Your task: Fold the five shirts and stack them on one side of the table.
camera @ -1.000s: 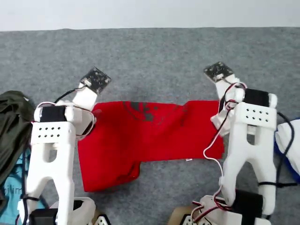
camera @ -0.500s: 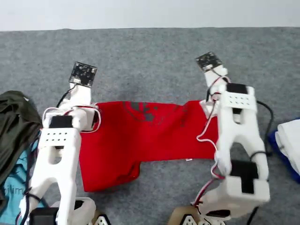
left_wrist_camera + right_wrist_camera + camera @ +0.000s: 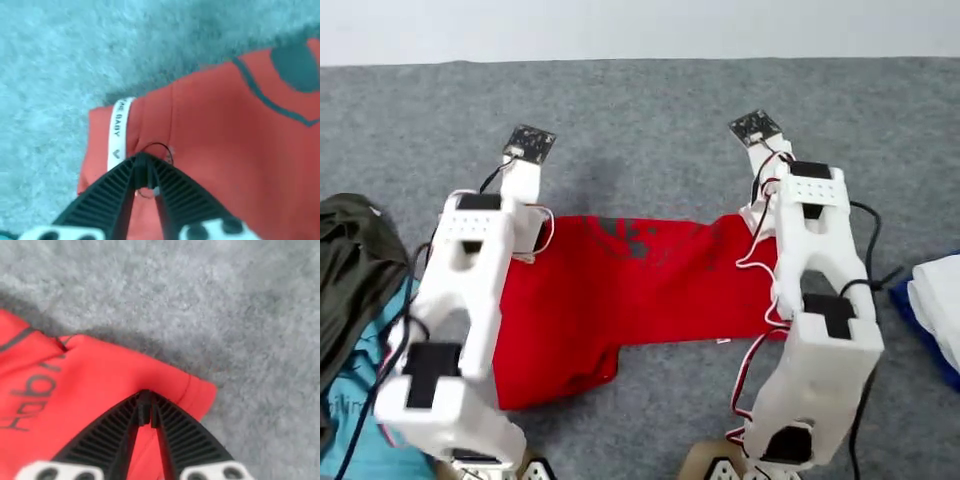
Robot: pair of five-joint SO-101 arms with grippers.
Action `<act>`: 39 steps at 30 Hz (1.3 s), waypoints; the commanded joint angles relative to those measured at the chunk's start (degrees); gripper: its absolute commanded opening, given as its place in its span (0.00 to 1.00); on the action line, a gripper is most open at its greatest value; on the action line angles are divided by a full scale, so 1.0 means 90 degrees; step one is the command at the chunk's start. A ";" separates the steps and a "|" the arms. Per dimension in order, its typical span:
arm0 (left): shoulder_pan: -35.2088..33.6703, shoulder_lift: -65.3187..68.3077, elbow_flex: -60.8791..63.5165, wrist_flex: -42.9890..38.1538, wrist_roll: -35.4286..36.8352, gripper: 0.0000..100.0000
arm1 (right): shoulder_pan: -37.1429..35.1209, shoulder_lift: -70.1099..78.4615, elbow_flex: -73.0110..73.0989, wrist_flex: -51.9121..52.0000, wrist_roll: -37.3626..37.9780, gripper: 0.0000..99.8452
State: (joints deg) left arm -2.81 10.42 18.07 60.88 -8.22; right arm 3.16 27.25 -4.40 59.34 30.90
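— Desk: What's the left end doing?
— Operator: My left gripper (image 3: 145, 167) is closed, its tips pinching the red shirt (image 3: 240, 130) just beside the white collar label (image 3: 119, 132).
— Desk: And the right?
— Operator: My right gripper (image 3: 145, 410) is clamped on the same shirt's corner, with grey table (image 3: 225, 300) just past it. The shirt lies flat between the two, and dark clothes (image 3: 350, 260) are heaped outside the left one.

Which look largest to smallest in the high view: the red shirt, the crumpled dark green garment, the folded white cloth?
Red shirt
Crumpled dark green garment
Folded white cloth
Frame edges cut the last two, so their order is unsure.
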 commanded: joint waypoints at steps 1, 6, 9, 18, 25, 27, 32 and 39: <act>0.0000 0.0703 -0.0982 0.0674 0.0020 0.00 | -0.0044 0.0073 -0.0410 0.0024 -0.0049 0.01; -0.0010 0.1495 -0.1724 0.1182 0.0020 0.00 | -0.0015 0.0366 -0.0635 0.0024 -0.0039 0.01; -0.0039 0.1700 -0.1949 0.1319 0.0020 0.00 | 0.0083 0.0552 -0.0850 0.0015 -0.0039 0.01; -0.0684 0.1807 -0.2164 0.1182 0.0000 0.00 | 0.0532 0.1011 -0.1495 0.0024 -0.0020 0.01; -0.0703 0.1748 -0.2203 0.1221 -0.0254 0.00 | 0.0493 0.0972 -0.1504 0.0024 -0.0020 0.01; -0.0723 0.1739 -0.2261 0.1231 -0.0254 0.00 | 0.0484 0.0913 -0.1504 0.0024 -0.0020 0.01; -0.0772 0.1563 -0.2466 0.1543 -0.0234 0.00 | 0.0366 0.0357 -0.1504 0.0151 -0.0029 0.01; -0.0869 0.0488 -0.2466 0.1543 -0.0234 0.00 | 0.0151 -0.0484 -0.1504 0.0503 -0.0039 0.01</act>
State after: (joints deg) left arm -10.02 21.41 -2.24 74.24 -10.07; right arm 5.19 29.19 -14.86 62.86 30.90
